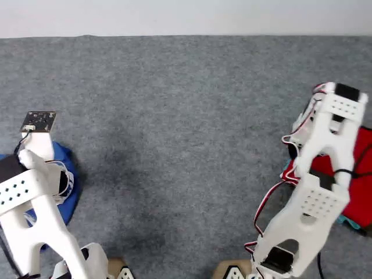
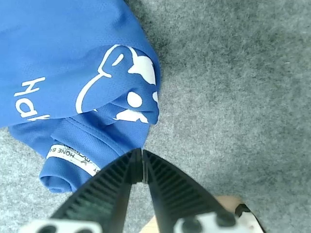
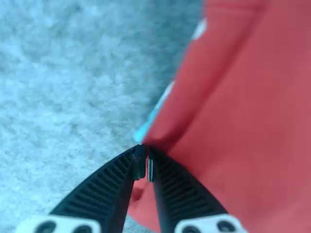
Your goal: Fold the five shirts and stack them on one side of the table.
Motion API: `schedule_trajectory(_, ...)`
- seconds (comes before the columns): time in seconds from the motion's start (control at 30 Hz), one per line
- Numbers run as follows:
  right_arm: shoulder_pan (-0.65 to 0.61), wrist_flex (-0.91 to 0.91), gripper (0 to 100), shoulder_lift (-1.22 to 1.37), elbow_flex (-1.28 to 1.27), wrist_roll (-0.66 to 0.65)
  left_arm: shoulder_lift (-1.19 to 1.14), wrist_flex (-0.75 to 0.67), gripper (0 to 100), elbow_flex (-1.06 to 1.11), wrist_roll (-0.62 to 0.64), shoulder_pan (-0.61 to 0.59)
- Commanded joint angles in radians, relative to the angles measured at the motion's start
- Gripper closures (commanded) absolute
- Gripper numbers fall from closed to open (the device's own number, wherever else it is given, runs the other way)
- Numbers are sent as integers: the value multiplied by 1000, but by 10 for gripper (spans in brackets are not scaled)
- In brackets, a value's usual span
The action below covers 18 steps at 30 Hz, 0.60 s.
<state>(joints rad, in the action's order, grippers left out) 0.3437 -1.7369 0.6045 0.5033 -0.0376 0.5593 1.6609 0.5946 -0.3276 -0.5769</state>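
Note:
A folded blue shirt point(image 1: 68, 187) with white print lies at the table's left edge, seen close up as the blue shirt point(image 2: 73, 63) in the left wrist view. My left gripper point(image 2: 142, 162) is shut, its tips right at that shirt's near folded edge; no cloth shows between them. On the right side lies a red shirt point(image 1: 364, 156) over a teal one point(image 1: 351, 221). My right gripper point(image 3: 144, 162) is shut on the red shirt point(image 3: 243, 121) at its edge, and a thin teal strip point(image 3: 151, 120) shows beside the tips.
Grey felt point(image 1: 186, 116) covers the whole table, open across the middle and back. The left arm point(image 1: 32, 197) stands over the blue shirt, the right arm point(image 1: 319, 192) over the red one. Both arm bases point(image 1: 232, 270) sit at the front edge.

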Motion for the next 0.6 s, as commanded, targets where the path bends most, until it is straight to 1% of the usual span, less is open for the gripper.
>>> schedule_trajectory(0.0, -31, -54, 989, -48, 101, -9, 20, -9, 994, -5, -3, 3)
schedule_trajectory(0.23, 38, -56, 989, -257, 118, -11, 23, -14, 994, -7, -5, 3)
schedule_trajectory(0.4, 85, -58, 990, -355, 115, -11, 25, -14, 994, -12, -5, 3)
schedule_trajectory(0.57, 65, -61, 990, -475, 89, -14, 26, 0, 994, -18, -5, -3)
